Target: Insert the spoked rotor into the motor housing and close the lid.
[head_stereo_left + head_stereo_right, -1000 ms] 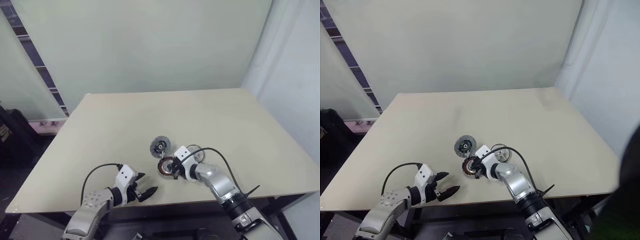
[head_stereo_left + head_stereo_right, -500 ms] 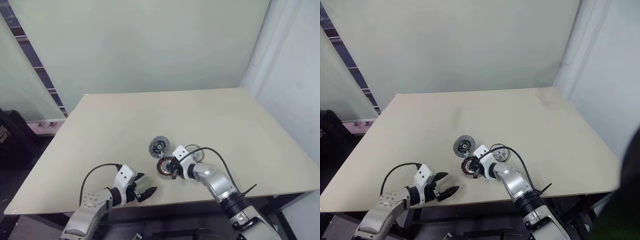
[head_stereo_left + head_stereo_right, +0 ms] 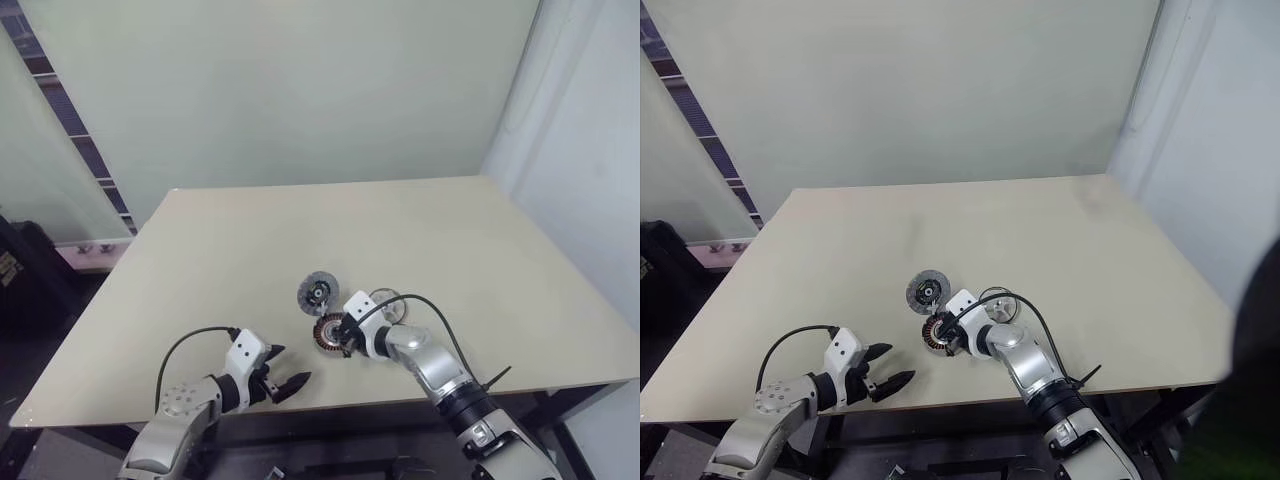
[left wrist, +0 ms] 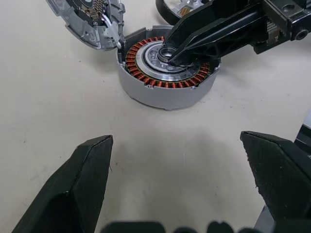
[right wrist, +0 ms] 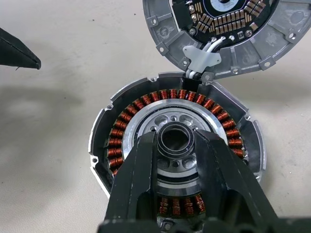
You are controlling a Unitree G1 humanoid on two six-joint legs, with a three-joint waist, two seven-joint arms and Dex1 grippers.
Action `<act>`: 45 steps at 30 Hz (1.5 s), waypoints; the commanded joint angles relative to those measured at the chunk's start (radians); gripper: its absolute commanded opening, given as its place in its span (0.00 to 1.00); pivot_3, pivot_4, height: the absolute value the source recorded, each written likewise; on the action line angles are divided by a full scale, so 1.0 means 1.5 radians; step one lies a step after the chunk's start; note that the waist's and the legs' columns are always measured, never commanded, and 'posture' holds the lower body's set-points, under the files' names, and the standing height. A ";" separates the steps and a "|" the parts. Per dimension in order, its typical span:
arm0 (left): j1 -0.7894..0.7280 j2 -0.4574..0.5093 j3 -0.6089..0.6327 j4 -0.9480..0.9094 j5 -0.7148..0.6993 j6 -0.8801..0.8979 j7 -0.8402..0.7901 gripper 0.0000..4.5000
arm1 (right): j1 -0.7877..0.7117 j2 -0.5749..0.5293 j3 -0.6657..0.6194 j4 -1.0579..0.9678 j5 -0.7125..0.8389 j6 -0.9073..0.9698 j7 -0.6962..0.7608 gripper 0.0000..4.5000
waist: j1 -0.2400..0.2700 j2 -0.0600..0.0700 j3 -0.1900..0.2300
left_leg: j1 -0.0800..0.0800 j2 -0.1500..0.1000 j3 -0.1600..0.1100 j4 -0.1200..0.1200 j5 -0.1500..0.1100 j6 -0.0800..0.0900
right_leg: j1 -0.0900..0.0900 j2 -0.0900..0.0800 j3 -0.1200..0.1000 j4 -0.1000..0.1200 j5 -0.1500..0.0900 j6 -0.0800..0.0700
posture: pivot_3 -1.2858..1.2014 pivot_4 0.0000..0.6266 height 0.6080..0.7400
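Observation:
The motor housing [image 5: 121, 126], a round silvery cup with a ring of copper windings, sits near the table's front edge. My right gripper [image 5: 175, 141] reaches into it, shut with a finger on each side of its dark central hub [image 4: 167, 52]. The lid [image 3: 318, 293], a grey disc, lies just behind the housing with its inner face up, joined to it by a small bracket and wires [image 5: 201, 56]. The spoked rotor [image 3: 388, 300] lies to the right of the lid, partly hidden behind my right wrist. My left gripper [image 3: 290, 385] hovers open in front and to the left of the housing, holding nothing.
The beige table [image 3: 300, 230] stretches back to a pale wall. Its front edge [image 3: 330, 408] runs close below both grippers. A black cable [image 3: 440, 320] loops over my right forearm.

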 commanded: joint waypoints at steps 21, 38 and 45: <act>-0.012 -0.001 0.011 -0.025 -0.002 -0.011 0.007 1.00 | -0.016 0.012 -0.015 -0.012 0.003 -0.012 0.014 0.99 | 0.000 0.000 0.000 | 0.000 0.000 0.000 0.000 0.000 -0.001 | -0.001 0.000 0.000 0.001 0.000 0.000 | 0.52 0.00 1.00; -0.013 -0.001 0.008 -0.028 -0.002 -0.011 0.005 1.00 | -0.008 0.019 -0.022 -0.063 0.009 0.000 0.012 0.21 | 0.000 0.000 0.000 | 0.000 0.000 0.000 0.000 0.000 -0.001 | -0.001 0.000 0.000 0.001 0.000 0.000 | 0.52 0.00 1.00; -0.013 -0.002 0.007 -0.027 -0.001 -0.012 0.005 1.00 | -0.011 0.012 -0.007 -0.064 -0.003 0.001 0.014 0.00 | 0.000 0.000 0.000 | -0.001 0.000 0.000 0.000 0.000 -0.001 | -0.001 0.000 0.000 0.001 0.000 0.000 | 0.52 0.00 1.00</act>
